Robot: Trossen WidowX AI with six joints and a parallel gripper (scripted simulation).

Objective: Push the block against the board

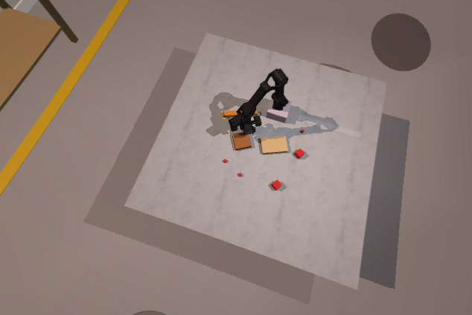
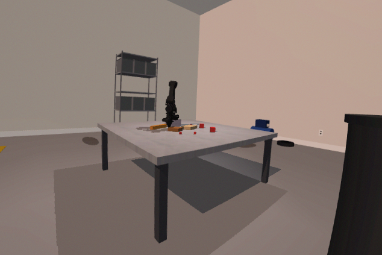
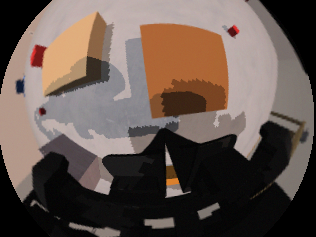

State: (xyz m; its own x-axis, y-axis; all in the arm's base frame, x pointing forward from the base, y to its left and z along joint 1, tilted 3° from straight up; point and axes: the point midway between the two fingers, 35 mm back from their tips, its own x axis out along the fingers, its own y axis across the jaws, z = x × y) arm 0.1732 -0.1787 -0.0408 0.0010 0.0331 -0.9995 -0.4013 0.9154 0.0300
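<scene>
The square block (image 1: 241, 141) (image 2: 175, 129) (image 3: 185, 64) is orange-brown and lies flat on the table. The board (image 1: 274, 144) (image 2: 190, 127) (image 3: 75, 54) is tan and oblong and lies flat beside it. A strip of table separates them, and the block is slightly turned relative to the board. My gripper (image 1: 246, 132) (image 2: 169, 125) (image 3: 162, 131) is shut and empty. It is low, just beyond the block's edge on the arm-base side. Whether the tips touch the block or the table cannot be told.
An orange bar (image 1: 229, 113) (image 2: 158, 126) lies behind the gripper, partly under the arm. A pale lilac box (image 1: 277, 115) (image 3: 75, 156) stands by the arm's base. Two larger red cubes (image 1: 299, 153) (image 1: 276, 185) and several tiny red ones lie around the board and block.
</scene>
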